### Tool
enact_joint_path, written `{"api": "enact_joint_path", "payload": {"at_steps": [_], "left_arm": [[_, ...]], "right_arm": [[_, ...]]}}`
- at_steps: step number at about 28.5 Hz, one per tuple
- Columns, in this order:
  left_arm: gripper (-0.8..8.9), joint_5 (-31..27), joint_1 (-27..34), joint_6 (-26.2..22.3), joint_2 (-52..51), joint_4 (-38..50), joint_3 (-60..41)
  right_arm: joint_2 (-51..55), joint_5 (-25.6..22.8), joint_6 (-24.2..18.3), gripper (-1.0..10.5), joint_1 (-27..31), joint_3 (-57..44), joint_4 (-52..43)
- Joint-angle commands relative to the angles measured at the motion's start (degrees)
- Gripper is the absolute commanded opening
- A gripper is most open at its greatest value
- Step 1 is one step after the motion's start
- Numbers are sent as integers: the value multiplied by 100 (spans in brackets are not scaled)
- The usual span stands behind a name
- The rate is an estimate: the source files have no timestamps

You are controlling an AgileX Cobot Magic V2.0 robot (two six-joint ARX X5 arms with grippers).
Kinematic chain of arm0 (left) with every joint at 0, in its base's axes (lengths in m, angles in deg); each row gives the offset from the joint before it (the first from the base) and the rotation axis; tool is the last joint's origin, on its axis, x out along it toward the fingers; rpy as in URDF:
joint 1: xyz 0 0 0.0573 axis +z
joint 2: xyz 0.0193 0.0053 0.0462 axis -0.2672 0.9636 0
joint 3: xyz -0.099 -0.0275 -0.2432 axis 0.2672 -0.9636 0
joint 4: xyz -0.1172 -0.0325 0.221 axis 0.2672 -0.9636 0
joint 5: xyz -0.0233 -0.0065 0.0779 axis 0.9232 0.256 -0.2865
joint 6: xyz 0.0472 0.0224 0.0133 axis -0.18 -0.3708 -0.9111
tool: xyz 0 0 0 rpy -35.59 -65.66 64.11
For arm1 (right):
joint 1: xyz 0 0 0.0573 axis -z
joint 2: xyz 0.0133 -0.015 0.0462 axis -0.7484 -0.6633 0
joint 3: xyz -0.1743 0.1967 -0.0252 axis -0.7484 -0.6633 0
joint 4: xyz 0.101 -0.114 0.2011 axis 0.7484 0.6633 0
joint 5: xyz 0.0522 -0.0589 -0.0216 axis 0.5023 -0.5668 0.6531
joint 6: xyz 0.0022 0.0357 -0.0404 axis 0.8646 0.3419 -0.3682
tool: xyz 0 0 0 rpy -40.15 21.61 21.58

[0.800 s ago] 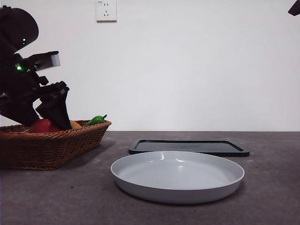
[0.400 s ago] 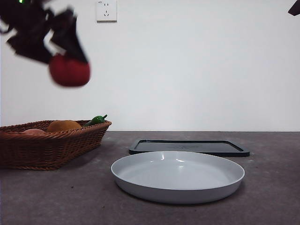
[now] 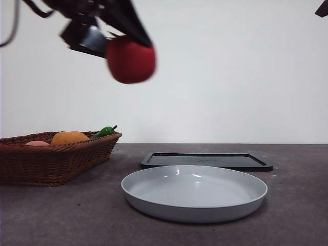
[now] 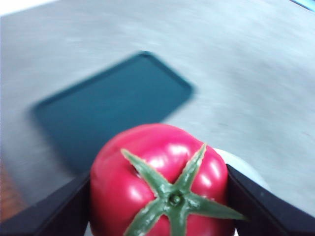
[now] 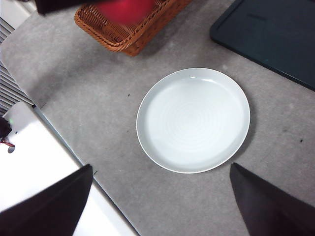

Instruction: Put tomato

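While the left gripper (image 4: 162, 196) hangs high above the table with its two black jaws clamped on either flank of the glossy red round tomato (image 4: 160, 179), the fruit's green star-shaped stem faces the wrist camera, so the grip runs across its widest part. From the front, the tomato (image 3: 131, 59) is in mid-air, well above the brown woven wicker basket (image 3: 56, 159) and off toward the shallow round white plate (image 3: 195, 192), though not yet over the plate's middle. That is the relation the next move seems to turn on: the plate lies below and further along, away from the basket, and I judge the tomato would have to travel sideways over the dish and then descend before any release. The flat dark rectangular tray (image 3: 205, 160) sits just behind the plate and is the other possible landing spot; the task does not say which is meant. Left in the basket are a pinkish round fruit, an orange round fruit (image 3: 69, 137) and a small green pepper (image 3: 105, 131). The right gripper (image 5: 160, 201) waits high above, its jaws spread wide with nothing between them, looking down on the plate (image 5: 193, 120) and basket (image 5: 130, 24). The left arm is plainly nearer and already carries the load.
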Motion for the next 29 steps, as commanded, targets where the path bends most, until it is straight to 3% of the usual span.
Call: {"api": "enact_joint_path", "payload": {"at_steps": [1, 13, 25, 29], "left_arm": [[303, -4, -302, 26, 348, 203, 107], [304, -11, -1106, -9, 1832, 789, 107], [314, -9, -1169, -15, 2643, 892, 107], [458, -9, -1169, 9, 2643, 868, 107]], "right_arm": [[-33, -7, 15, 444, -35, 111, -33], [-33, -7, 17, 444, -35, 111, -28], [-33, -7, 17, 444, -35, 111, 13], [-33, -7, 17, 444, -35, 111, 13]]}}
